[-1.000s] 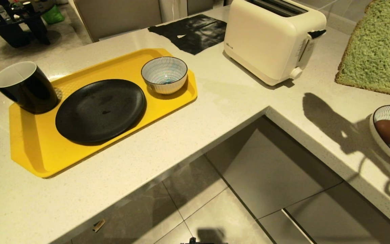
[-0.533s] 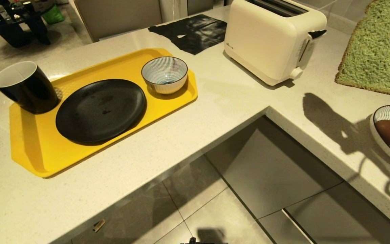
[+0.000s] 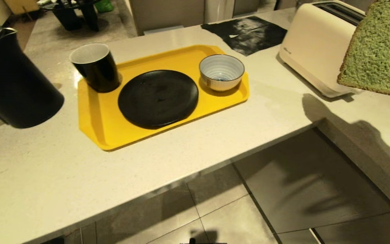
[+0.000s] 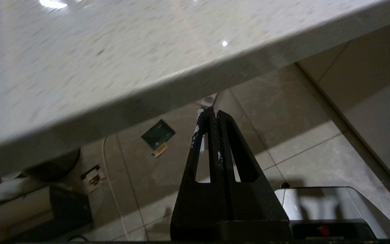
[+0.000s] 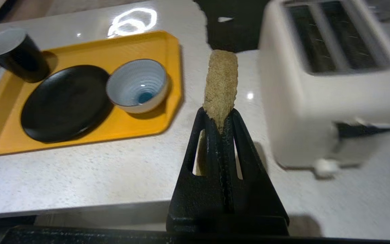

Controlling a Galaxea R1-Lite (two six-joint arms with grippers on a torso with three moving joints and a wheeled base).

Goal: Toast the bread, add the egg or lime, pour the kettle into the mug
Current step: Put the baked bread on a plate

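My right gripper (image 5: 219, 117) is shut on the bread (image 5: 220, 88), a pale green slice seen edge-on, held above the counter just left of the cream toaster (image 5: 327, 84). In the head view the bread (image 3: 379, 51) fills the upper right, in front of the toaster (image 3: 317, 47). The black kettle (image 3: 12, 84) stands at the far left of the counter. The black mug (image 3: 95, 67) sits on the yellow tray's back left corner. My left gripper (image 4: 213, 112) is shut and empty, parked a little above counter height over the floor. The egg and the lime are out of view.
The yellow tray (image 3: 100, 128) also carries a black plate (image 3: 157, 98) and a striped bowl (image 3: 221, 72). A black mat (image 3: 249, 32) lies behind, left of the toaster. The L-shaped counter's inner corner and the tiled floor lie below.
The whole head view has swung: tray and toaster shifted right in the picture, the kettle came into view at left, and the striped dish with the brown egg left it. The bread stays held.
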